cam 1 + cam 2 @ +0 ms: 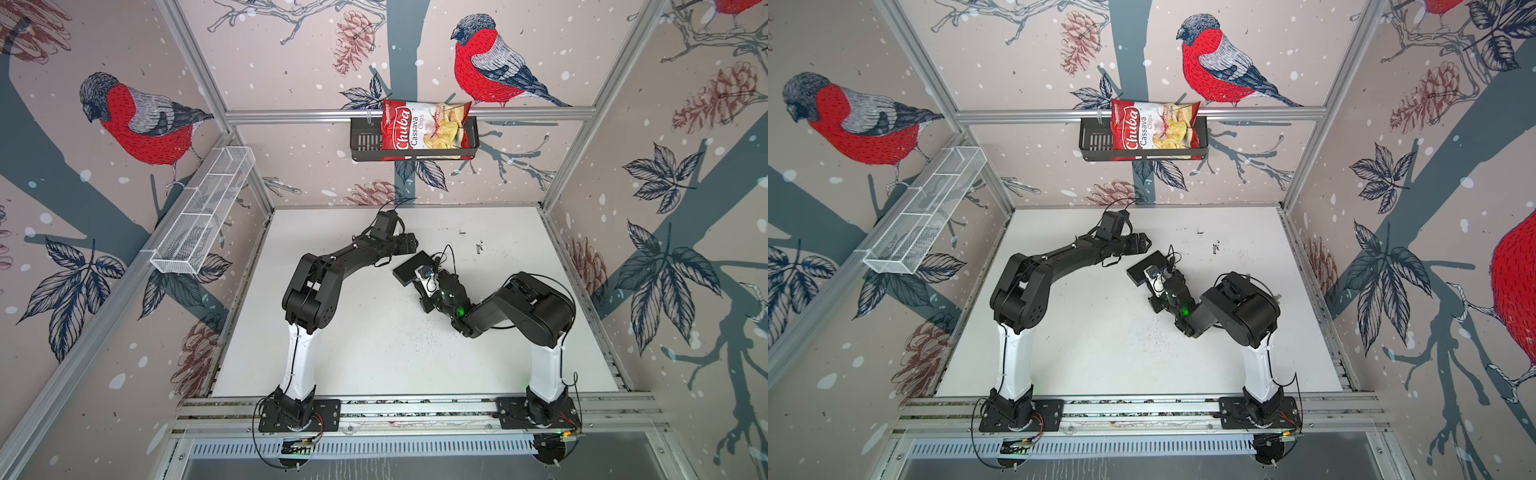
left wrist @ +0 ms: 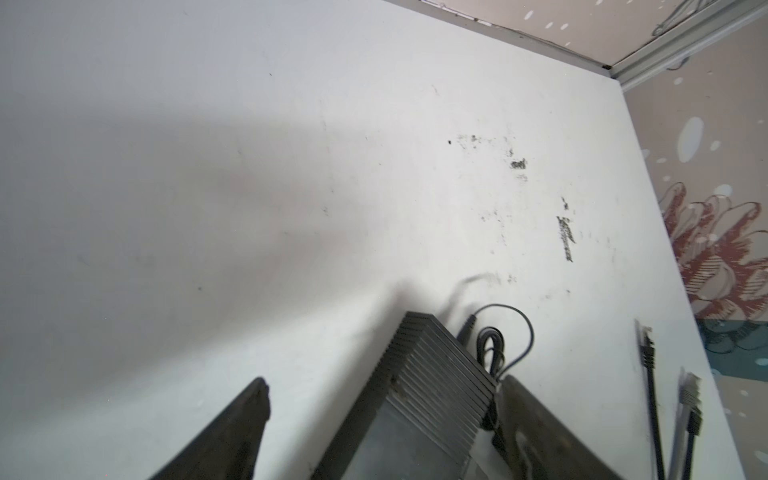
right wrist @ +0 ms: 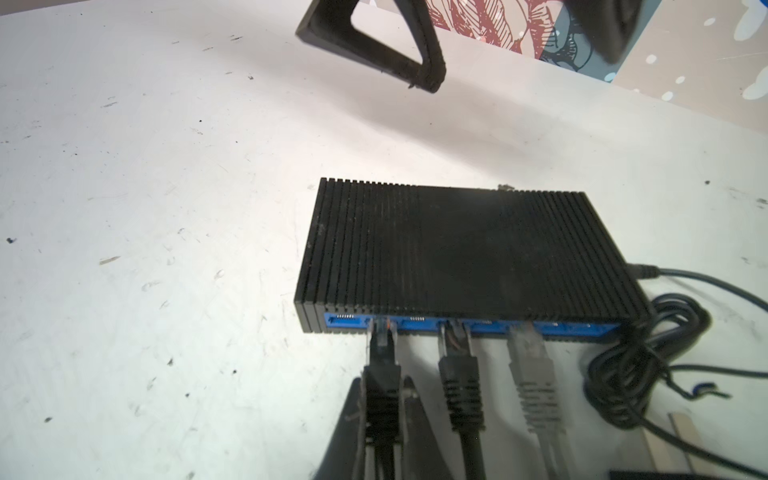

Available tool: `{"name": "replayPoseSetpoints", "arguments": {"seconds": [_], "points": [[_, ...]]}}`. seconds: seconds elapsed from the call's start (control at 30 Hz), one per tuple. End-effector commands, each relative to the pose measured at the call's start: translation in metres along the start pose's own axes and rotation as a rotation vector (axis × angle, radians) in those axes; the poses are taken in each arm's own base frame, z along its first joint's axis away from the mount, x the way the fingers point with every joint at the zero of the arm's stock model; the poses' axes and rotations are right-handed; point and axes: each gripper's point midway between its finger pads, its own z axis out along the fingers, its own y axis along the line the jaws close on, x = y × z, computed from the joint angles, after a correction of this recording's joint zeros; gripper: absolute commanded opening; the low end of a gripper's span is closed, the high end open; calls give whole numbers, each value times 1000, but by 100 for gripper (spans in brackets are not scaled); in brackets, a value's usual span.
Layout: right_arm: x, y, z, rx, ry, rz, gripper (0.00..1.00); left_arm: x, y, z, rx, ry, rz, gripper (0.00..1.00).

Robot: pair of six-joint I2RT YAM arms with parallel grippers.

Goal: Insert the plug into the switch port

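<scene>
The switch, a flat black ribbed box with a blue port face, lies mid-table in both top views. My right gripper is shut on a black plug. The plug's clear tip meets the blue face at a port near its left end; how deep it sits I cannot tell. My left gripper stands open in the air short of the switch, with neither finger touching it. From above, that gripper hovers at the switch's far side.
A second black plug and a grey plug reach the blue face further along. The switch's coiled black cord lies beside it. A chips bag sits in a black wall basket, and a white wire basket hangs on the left wall.
</scene>
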Motion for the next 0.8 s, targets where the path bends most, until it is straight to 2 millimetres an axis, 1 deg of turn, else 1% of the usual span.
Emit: {"name": "replayPoseSetpoints", "arguments": {"seconds": [0.0,0.03,0.07,0.1,0.2,0.27,0.3,0.37,0.47,0.57,0.63,0.77], "points": [[-14,-1,-1,6,-54,-7,1,9,16,6,-82,56,35,58],[-14,-1,-1,7,-53,-7,1,9,19,9,-91,66,39,44],[-13,-1,-1,6,-52,-7,1,10,20,11,-97,72,43,35],[-13,-1,-1,6,-51,-7,1,11,22,15,-103,81,45,30],[-12,-1,-1,6,-49,-7,1,15,24,24,-107,98,50,23],[-12,-1,0,5,-50,-7,1,18,25,29,-111,109,51,19],[-13,-1,1,5,-51,-7,1,20,26,31,-114,114,51,16],[-13,-1,2,5,-50,-4,1,27,27,36,-113,129,49,14],[-13,-1,4,6,-49,0,1,43,26,42,-106,156,47,8],[-13,-1,4,10,-49,2,1,57,20,45,-99,175,49,5],[-13,-3,5,14,-49,6,1,66,17,46,-91,186,49,0],[-17,-4,6,20,-51,8,1,79,11,46,-77,206,54,0]]}}
